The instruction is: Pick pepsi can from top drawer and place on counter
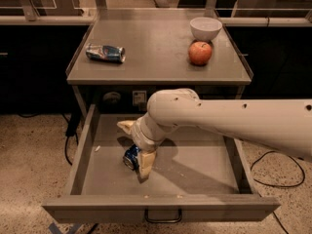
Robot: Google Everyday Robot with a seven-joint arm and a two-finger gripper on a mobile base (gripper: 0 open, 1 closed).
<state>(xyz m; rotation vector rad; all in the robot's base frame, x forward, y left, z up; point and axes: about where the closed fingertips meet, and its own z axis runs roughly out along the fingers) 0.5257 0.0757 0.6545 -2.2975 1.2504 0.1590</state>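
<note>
Top drawer [204,167], pulled out: pepsi can [130,158], half hidden by pincer [130,151]. The pincer is spread, with fingers at the can's 11 and 4 o'clock; contact unclear.

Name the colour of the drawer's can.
Deep blue with white marks: the pepsi can, at the gripper inside the top drawer. Camera view.

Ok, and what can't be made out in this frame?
Camera view only:
- The pepsi can: mostly hidden by the gripper down in the top drawer; whether it is gripped is unclear.
- Drawer floor, back right: covered by the arm.
- The arm itself: cut off by the right edge; base unseen.
- The crushed can on the counter: print too small to read.
</note>
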